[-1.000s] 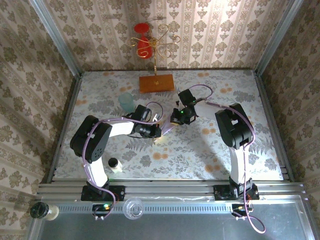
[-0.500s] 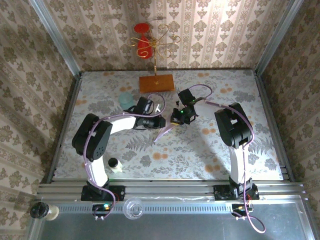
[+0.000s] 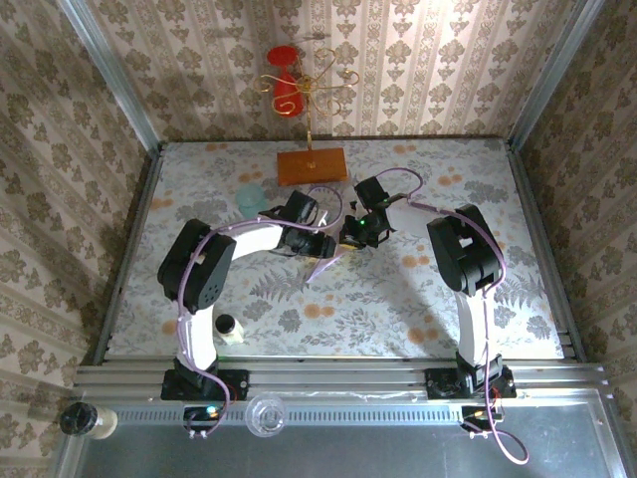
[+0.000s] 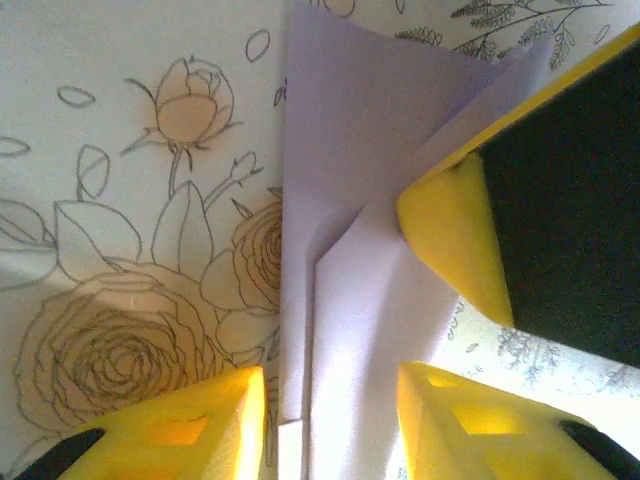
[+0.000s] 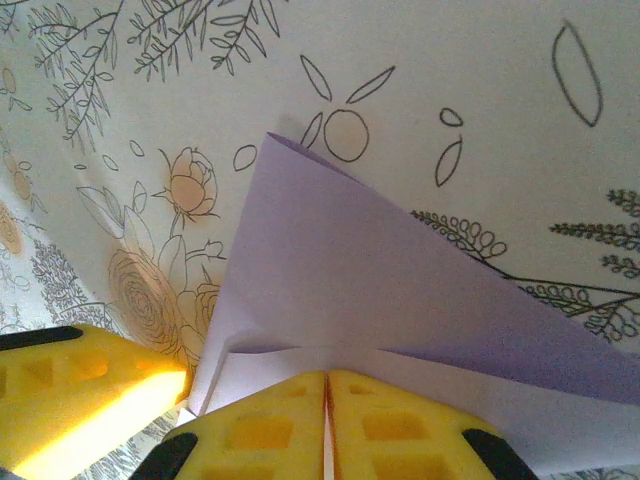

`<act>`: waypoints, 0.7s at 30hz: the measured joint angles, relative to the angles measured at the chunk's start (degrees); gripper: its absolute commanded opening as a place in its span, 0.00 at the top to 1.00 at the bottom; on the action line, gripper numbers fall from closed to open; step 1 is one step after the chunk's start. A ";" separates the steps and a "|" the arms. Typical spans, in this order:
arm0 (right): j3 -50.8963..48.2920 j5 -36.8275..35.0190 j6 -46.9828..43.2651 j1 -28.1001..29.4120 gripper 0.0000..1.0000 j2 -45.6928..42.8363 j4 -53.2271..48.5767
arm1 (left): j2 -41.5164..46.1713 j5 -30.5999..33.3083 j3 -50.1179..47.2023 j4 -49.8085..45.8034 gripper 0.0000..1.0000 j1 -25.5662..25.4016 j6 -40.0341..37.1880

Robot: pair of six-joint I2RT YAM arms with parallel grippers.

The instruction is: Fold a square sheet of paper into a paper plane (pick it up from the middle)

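I see a floral desk (image 3: 398, 299): wooden board (image 3: 312, 165) at the far edge, teal cup (image 3: 249, 199) to its left, small bottle (image 3: 227, 328) near-left.

One surface (image 3: 398, 299) carries the lot. There are two arms, the left arm (image 3: 214, 261) and the right arm (image 3: 466, 249). Each has one pincer, making two: the left pincer (image 4: 332, 395) and the right pincer (image 5: 326, 390). There is one folded paper (image 5: 380, 250), one wooden board (image 3: 312, 165), one teal cup (image 3: 249, 199) and one small bottle (image 3: 227, 327) with a dark cap. One gold wire stand (image 3: 312, 124) bears one red piece (image 3: 287, 93). By the front rail are one clear round dish (image 3: 266, 413) and one spool (image 3: 78, 418).
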State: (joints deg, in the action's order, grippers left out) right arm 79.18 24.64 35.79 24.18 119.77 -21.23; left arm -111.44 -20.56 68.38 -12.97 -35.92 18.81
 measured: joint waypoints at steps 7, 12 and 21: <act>-0.04 1.36 0.42 -0.42 0.88 0.00 0.68 | -0.50 3.23 1.99 -3.67 0.64 -0.94 -3.08; -1.31 3.54 1.57 -1.07 0.88 -0.02 4.07 | -1.46 6.93 3.58 -5.90 0.74 -1.95 -4.76; -5.46 6.93 3.87 -1.90 0.88 -2.40 9.51 | -2.01 10.08 4.17 -6.64 0.82 -2.38 -5.44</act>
State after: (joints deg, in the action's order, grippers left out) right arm 73.71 31.57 39.66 22.28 117.36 -11.73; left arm -113.45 -10.48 72.55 -19.62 -38.30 13.37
